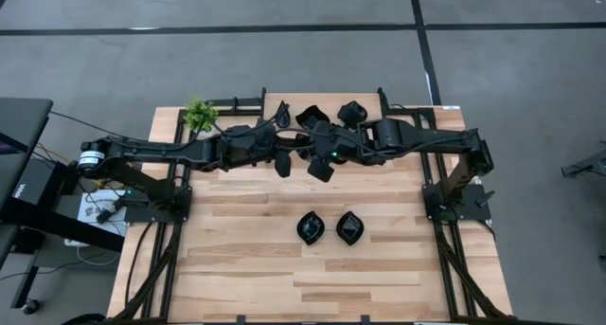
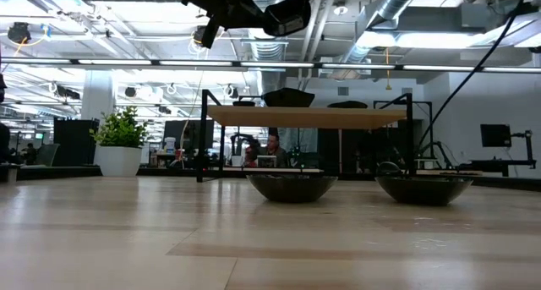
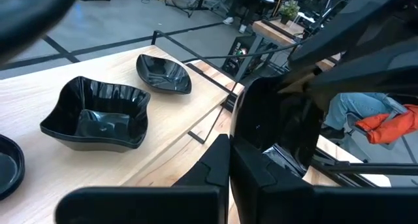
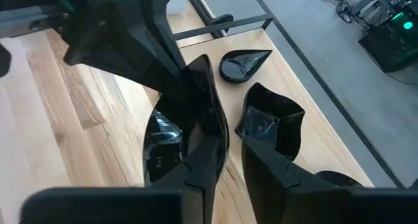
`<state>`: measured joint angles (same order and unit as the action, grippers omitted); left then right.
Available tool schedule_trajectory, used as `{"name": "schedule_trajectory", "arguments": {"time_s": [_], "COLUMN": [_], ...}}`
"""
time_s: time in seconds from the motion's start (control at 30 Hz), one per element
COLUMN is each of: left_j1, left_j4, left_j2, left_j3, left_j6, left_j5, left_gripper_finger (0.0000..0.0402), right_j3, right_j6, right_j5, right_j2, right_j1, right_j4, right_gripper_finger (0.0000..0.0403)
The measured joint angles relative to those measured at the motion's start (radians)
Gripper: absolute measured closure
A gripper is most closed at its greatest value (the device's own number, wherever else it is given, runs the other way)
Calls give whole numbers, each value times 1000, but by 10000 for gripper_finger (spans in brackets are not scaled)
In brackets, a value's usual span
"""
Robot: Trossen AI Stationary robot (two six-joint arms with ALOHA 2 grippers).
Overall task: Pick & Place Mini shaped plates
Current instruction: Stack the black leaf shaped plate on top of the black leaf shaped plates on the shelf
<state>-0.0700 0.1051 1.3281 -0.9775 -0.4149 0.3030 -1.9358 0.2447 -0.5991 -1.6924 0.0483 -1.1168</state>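
Both arms meet above the table's far middle, high off the wood. My left gripper (image 1: 282, 162) (image 3: 232, 149) is shut and my right gripper (image 1: 320, 166) (image 4: 234, 129) is closing on one glossy black mini plate (image 3: 281, 129) (image 4: 166, 142), which is held up on edge between them. Two more mini plates (image 1: 311, 227) (image 1: 349, 227) rest on their bases on the table's near middle. Others sit on the raised shelf (image 2: 304, 117) at the far edge: a wavy square (image 3: 98, 113), a leaf oval (image 3: 163, 74) and a teardrop (image 4: 241, 64). My left gripper has the plate's wall (image 3: 245, 139) between its two fingers, one finger (image 3: 212, 168) on the outer side; the plate itself hides the other. The plate is lifted clear and stands on edge. My right gripper is closing on the plate's opposite rim (image 4: 212, 116), which runs down between its fingers (image 4: 206, 162); the place is dark and partly hidden by the fingers. It comes slanting down from the table's right.
A small green potted plant (image 1: 199, 115) stands at the far left corner, beside the shelf. The shelf's black metal frame (image 2: 203, 134) rises from the far edge. The wood in front of and beside the two placed plates is bare. People sit in the room beyond (image 2: 266, 150).
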Motion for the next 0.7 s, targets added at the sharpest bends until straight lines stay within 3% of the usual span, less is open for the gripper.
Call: {"name": "schedule_trajectory", "arguments": {"time_s": [0.33, 0.7], "left_j1": [1, 0], "left_j4": [-2, 24], "left_j2": [0, -7], "left_j3": [0, 0], "left_j6": [16, 53], "left_j5": [-1, -9], "left_gripper_finger": [396, 355], "right_j3": [0, 0], "right_j6": [0, 18], "right_j5": [15, 29], "right_j2": [0, 0], "right_j1": [0, -5], "right_j4": [-2, 2], "right_gripper_finger": [397, 401]}}
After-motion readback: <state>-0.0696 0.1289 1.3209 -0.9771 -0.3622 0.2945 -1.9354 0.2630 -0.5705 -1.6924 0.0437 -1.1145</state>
